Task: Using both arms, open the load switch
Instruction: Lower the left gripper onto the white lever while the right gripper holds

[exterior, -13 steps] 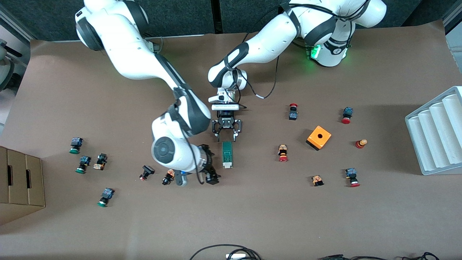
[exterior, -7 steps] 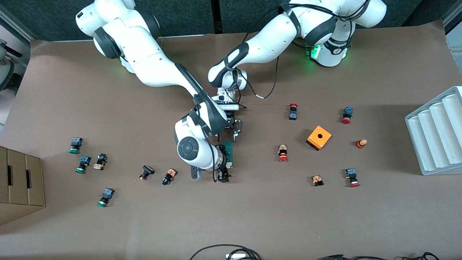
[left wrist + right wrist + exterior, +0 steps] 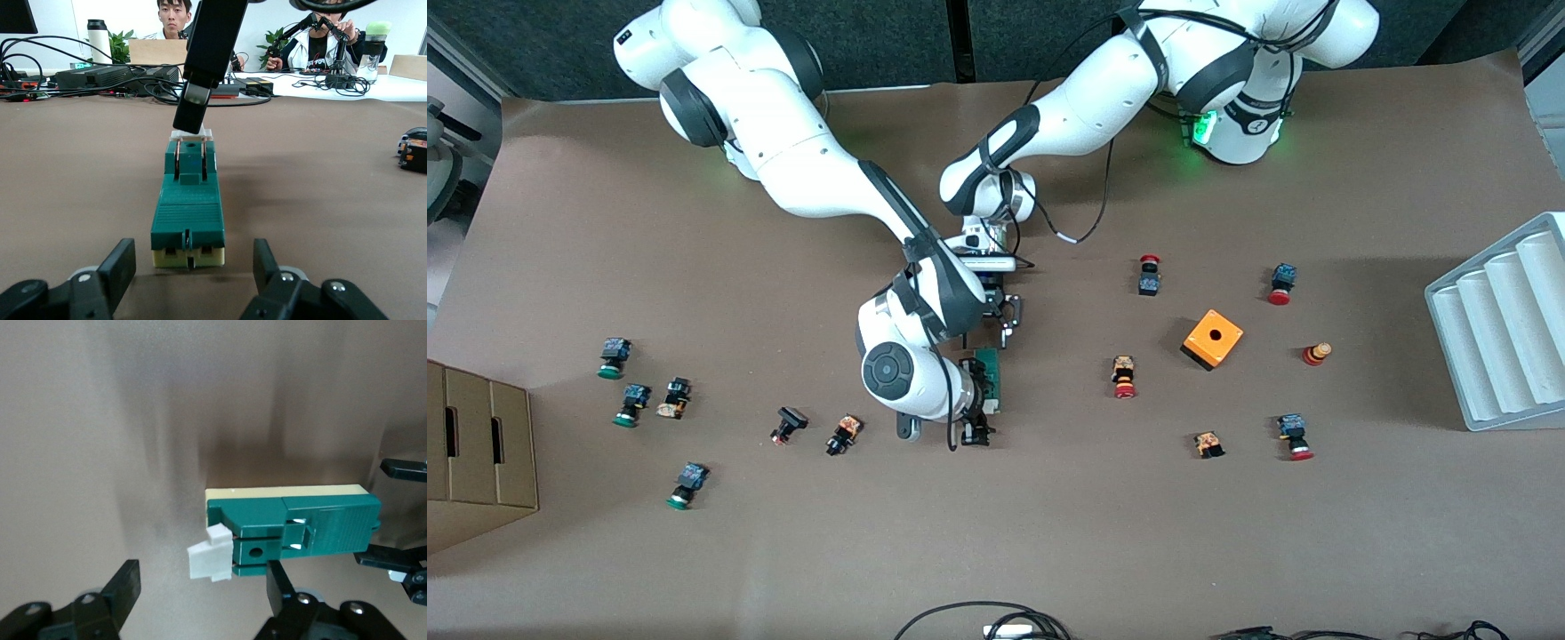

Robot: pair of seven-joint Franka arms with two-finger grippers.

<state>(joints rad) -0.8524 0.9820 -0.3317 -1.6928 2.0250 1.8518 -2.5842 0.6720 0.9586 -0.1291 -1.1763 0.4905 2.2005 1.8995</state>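
The load switch (image 3: 988,375) lies flat mid-table, a dark green block on a cream base, its white piece (image 3: 210,561) at the end nearer the front camera. My left gripper (image 3: 987,338) sits low at the switch's farther end, half hidden under the right arm. In the left wrist view it (image 3: 193,257) stands open, the switch (image 3: 188,207) just ahead of its fingers. My right gripper (image 3: 978,428) hangs over the white end. In the right wrist view it (image 3: 200,577) is open around the white piece, one finger (image 3: 279,577) close beside the green body (image 3: 300,523).
Red- and green-capped push-buttons lie scattered toward both ends of the table. An orange cube (image 3: 1213,338) sits toward the left arm's end, with a grey ribbed tray (image 3: 1503,329) at that table edge. A cardboard box (image 3: 476,444) stands at the right arm's end.
The right arm has swung in from the right arm's end, bringing its gripper over the switch's white end. The left arm has not moved.
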